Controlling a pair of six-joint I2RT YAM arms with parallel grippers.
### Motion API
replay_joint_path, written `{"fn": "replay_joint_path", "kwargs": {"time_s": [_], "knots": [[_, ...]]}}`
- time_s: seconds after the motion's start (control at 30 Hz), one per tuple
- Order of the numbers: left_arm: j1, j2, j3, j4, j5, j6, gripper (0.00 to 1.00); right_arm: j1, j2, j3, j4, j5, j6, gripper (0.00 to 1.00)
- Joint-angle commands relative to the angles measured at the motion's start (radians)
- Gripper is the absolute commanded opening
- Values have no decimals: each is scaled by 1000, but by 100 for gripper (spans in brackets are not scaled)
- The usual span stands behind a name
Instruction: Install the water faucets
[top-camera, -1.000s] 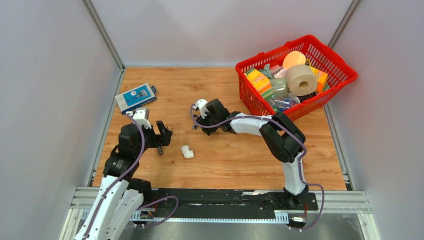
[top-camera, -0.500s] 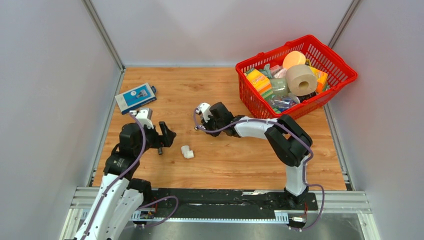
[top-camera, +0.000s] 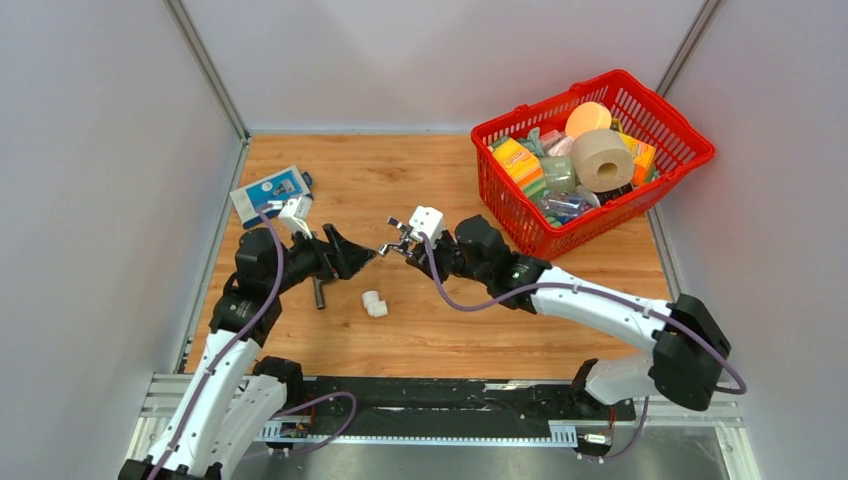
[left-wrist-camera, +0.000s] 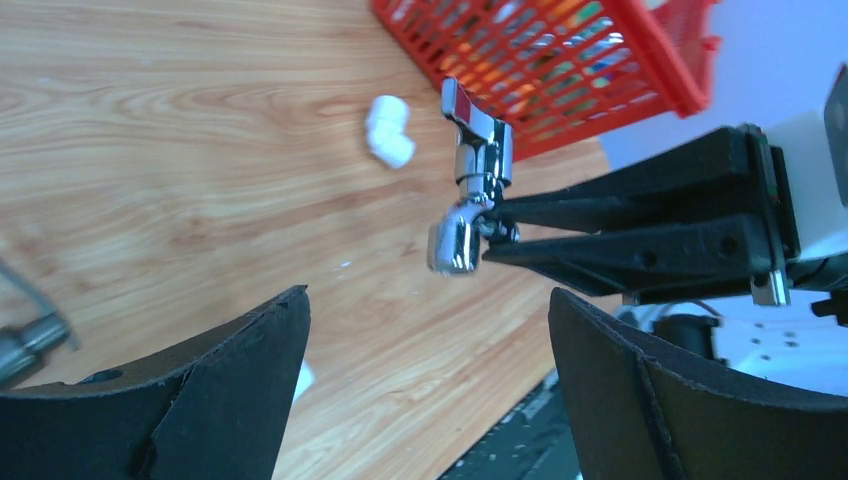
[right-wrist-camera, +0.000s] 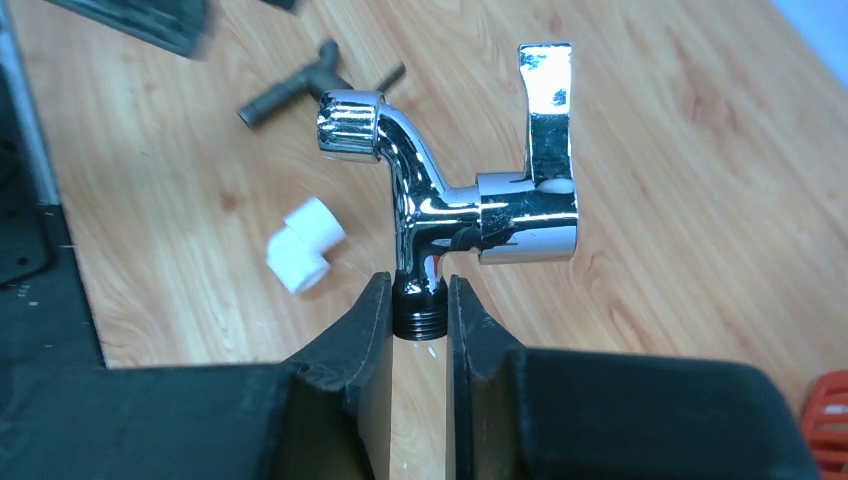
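Clamped by its black threaded end in closed right gripper (right-wrist-camera: 418, 300): chrome faucet (right-wrist-camera: 450, 190), raised mid-table. Offered spout-first to wide-open, empty left gripper (left-wrist-camera: 425, 310), probably for a handover.

chrome faucet (right-wrist-camera: 450, 200): aloft, gripped by threaded end | dark grey faucet (right-wrist-camera: 295, 90): lying flat on table (right-wrist-camera: 680, 150)

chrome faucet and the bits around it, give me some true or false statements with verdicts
1. The right gripper is shut on the chrome faucet at its threaded end. True.
2. The left gripper holds the dark grey faucet. False: it is open and empty; that faucet lies on the table.
3. The white elbow fitting is screwed onto the chrome faucet. False: it lies apart on the table.
4. The chrome faucet's handle is not gripped. True.
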Motion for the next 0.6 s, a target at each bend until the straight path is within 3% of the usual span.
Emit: {"fn": "replay_joint_path", "kwargs": {"time_s": [0.0, 0.3, 0.57], "knots": [[-4, 27, 2, 208, 197, -150, 96, 47, -111, -36, 90, 0, -41, 0], [-21, 66, -19, 271, 251, -218, 91, 102, -172, -40, 102, 21, -74, 0], [-62, 113, -33, 286, 260, -242, 74, 170, -160, -31, 94, 101, -134, 0]]}}
